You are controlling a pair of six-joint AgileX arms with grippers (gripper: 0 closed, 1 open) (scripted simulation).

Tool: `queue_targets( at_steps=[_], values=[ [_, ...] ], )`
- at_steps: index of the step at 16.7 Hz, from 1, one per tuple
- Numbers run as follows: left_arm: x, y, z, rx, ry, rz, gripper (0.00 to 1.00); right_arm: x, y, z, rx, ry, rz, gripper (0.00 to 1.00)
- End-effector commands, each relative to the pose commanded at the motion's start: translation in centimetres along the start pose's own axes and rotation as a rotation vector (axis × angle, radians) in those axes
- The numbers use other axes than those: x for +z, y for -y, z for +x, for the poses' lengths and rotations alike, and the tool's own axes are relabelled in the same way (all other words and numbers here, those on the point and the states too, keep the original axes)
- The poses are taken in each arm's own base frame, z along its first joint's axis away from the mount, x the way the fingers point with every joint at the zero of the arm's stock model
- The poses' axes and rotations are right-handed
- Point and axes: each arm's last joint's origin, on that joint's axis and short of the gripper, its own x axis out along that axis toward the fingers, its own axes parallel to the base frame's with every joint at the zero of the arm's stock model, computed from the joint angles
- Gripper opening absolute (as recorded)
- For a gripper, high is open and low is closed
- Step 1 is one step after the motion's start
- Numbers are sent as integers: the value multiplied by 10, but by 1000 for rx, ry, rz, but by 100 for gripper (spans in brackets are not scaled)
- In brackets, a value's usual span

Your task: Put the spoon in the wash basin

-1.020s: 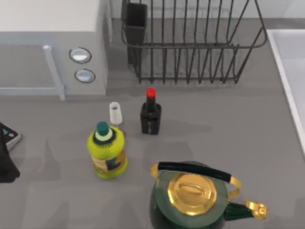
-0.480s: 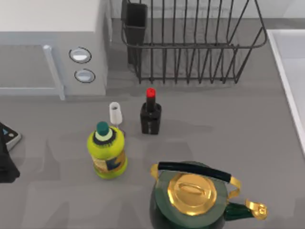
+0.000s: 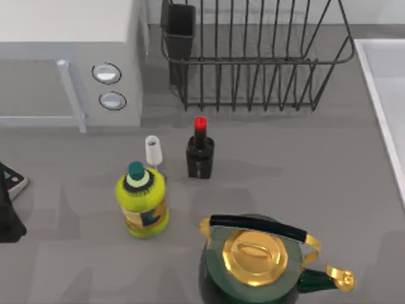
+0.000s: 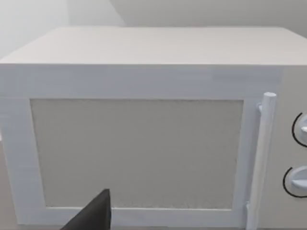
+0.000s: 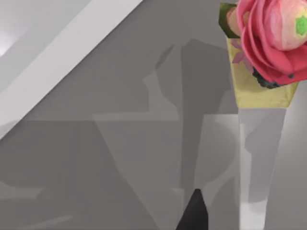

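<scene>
A small white spoon [image 3: 154, 151] lies on the grey counter, partly hidden behind a yellow-green bottle [image 3: 142, 200], left of a dark bottle. The wash basin [image 3: 387, 76] is the pale recess at the table's right edge, and its light straight rim [image 5: 62, 50] runs slantwise through the right wrist view. My left arm [image 3: 6, 212] sits parked at the far left edge, well away from the spoon; a dark part of my left gripper [image 4: 93, 218] faces the microwave door. A dark tip of my right gripper [image 5: 194, 213] hovers over the counter beside the basin rim.
A white microwave [image 3: 69, 38] stands at the back left and a black wire dish rack [image 3: 253, 57] at the back middle. A red-capped dark bottle [image 3: 200, 152] and a green-and-gold kettle [image 3: 259, 259] stand mid-counter. A vase with a pink flower [image 5: 271, 38] stands near my right gripper.
</scene>
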Motion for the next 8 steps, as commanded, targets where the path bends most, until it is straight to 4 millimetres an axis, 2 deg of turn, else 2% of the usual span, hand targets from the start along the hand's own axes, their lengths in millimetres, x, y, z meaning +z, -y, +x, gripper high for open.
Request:
queue_targets(
  at_steps=[5, 8],
  values=[
    [0, 0, 0, 0, 0, 0, 100, -4, 3, -49, 2, 6, 5, 0],
    [0, 0, 0, 0, 0, 0, 100, -5, 3, -53, 4, 12, 4, 0]
  ],
)
